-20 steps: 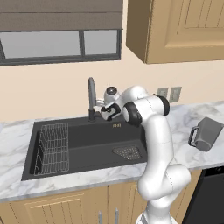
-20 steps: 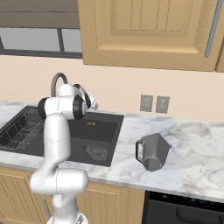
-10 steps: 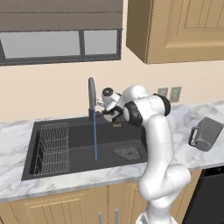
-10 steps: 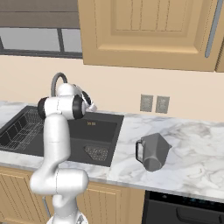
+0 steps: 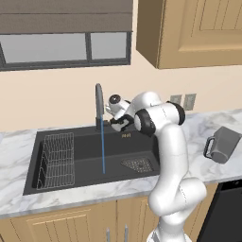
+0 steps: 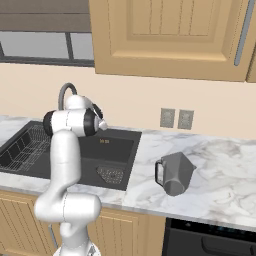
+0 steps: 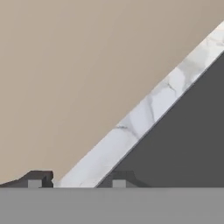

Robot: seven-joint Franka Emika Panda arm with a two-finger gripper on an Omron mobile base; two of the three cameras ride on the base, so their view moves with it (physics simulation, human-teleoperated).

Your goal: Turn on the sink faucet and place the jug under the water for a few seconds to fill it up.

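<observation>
water [image 5: 102, 151] runs from the sink faucet [image 5: 99, 105], gripper [image 5: 117, 124] beside its base, jaws apart and empty; next, fetch the jug [image 5: 223, 144] on the counter just right of the sink.

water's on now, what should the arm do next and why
Probably pull the gripper back from the sink faucet and swing right toward the jug. The water runs into the sink, the jaws hold nothing, and the jug stands on the counter right of the sink.

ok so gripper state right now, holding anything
gripper: open, jaws apart and holding nothing, beside the faucet base. water is running; the jug sits untouched on the counter.
</observation>
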